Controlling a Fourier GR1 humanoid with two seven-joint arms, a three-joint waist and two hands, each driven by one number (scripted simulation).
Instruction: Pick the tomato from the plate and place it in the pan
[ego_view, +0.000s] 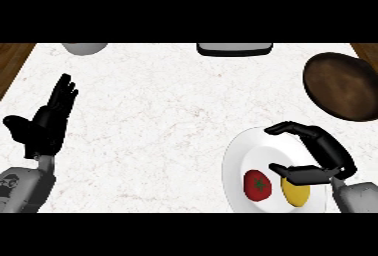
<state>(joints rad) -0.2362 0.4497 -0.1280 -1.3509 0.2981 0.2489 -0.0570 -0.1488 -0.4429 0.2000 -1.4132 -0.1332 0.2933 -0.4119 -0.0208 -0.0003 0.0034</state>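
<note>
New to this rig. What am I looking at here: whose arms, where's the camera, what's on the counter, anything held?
One picture, taken from the humanoid robot's head, looking steeply down at a marble counter. The two grey forearms with black hands are the robot's own.

The left hand rests open at the view's left, fingers up. The right hand hangs over a white plate, fingers curled but around nothing that I can see.

On the plate lie a red tomato and a yellow item, partly hidden by the thumb. A dark brown pan sits at the far right. Two objects are cut off at the top edge: a pale one and a dark one.

Nothing is held yet.
</note>
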